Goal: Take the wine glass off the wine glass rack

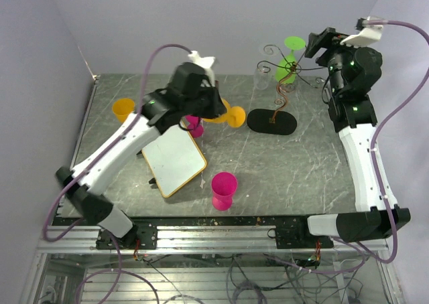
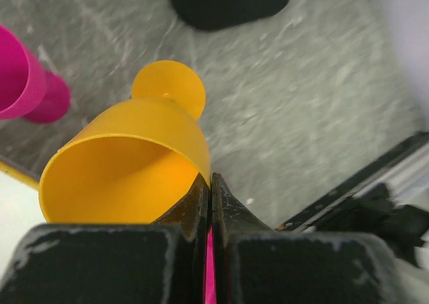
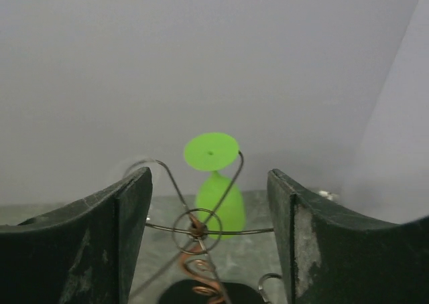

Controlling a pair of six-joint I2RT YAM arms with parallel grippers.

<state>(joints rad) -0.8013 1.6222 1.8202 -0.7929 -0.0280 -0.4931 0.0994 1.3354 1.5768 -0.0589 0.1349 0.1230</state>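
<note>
right gripper (image 3: pixel 209 178) spread before hanging wine glass (image 3: pixel 220 207) — likely light, slick plastic — grip its bowl; left gripper (image 2: pixel 208 179) seemingly pinches orange glass (image 2: pixel 134 140).

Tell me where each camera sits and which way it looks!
Top external: above and behind the arms, looking down at the table; both arms show.
Left wrist: on the left arm, facing down; left gripper shut on the orange glass.
Right wrist: on the right arm, facing the back wall; open right gripper frames the green glass.
Shared: top and right wrist both show the wine glass rack.
</note>
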